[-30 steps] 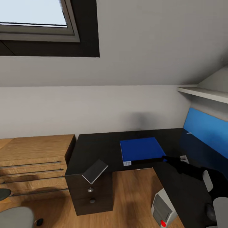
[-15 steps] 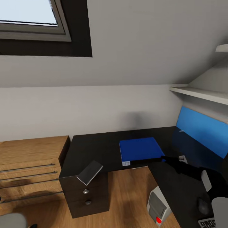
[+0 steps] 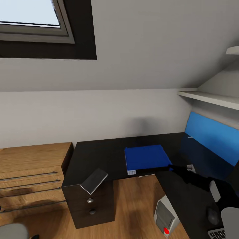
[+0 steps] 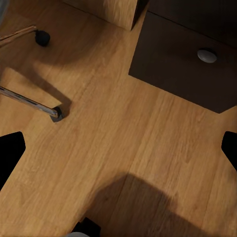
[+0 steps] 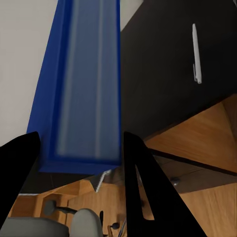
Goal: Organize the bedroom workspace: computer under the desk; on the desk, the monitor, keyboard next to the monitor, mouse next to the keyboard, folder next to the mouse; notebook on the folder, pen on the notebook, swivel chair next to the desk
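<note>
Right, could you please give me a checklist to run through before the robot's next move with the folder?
1. The folder lies flat on the desk: not ok; it is held up above the desk.
2. Right gripper has let go of the folder: not ok; its fingers flank the folder's edge.
3. The notebook sits securely: not ok; it is tilted and overhangs the desk's corner.
4. The pen lies on the desk: ok.
5. Left gripper is open and free, above the floor: ok.
6. The computer is under the desk: ok.

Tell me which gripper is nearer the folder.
Right. The right gripper has its fingers on either side of the folder edge; the left gripper hangs over wood floor by the drawer unit.
</note>
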Available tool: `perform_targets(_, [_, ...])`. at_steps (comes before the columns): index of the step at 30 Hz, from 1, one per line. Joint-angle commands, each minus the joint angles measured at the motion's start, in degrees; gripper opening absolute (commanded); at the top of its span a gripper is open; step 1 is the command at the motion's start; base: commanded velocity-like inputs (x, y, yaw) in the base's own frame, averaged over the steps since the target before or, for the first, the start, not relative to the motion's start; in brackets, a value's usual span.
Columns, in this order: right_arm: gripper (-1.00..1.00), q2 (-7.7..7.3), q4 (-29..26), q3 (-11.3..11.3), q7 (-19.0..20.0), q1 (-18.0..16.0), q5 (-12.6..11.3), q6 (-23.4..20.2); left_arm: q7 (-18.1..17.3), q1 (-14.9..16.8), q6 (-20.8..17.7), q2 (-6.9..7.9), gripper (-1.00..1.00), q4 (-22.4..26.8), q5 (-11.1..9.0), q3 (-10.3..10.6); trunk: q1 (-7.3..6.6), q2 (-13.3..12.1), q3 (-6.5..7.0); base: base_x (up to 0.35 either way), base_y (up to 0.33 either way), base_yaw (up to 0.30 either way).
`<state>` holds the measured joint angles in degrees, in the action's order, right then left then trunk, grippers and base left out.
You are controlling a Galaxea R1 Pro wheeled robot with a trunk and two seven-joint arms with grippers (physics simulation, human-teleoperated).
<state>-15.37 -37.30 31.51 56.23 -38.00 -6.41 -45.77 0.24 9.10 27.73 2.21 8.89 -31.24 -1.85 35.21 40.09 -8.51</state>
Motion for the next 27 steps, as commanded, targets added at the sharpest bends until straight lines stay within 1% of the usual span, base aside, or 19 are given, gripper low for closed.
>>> perform_targets(1, [-1.00,0.00,0.3,0.1,0.1,-0.1,-0.2,-0.1,0.0,0.0,0.1,-0.01,1.00,0.0,0.2,-0.2,0.01,0.1,-0.09,0.000,0.000,0.000])
perform_targets(21, [-1.00,-0.01,1.3,0.1,0.0,-0.1,-0.2,0.7,0.0,0.0,0.1,-0.01,1.00,0.0,0.1,-0.2,0.01,0.1,-0.09,0.000,0.000,0.000])
perform_targets(27, [-1.00,0.21,1.4,0.1,-0.1,-0.1,-0.2,0.7,0.0,0.0,0.1,-0.01,1.00,0.0,0.1,-0.2,0.01,0.1,-0.09,0.000,0.000,-0.005])
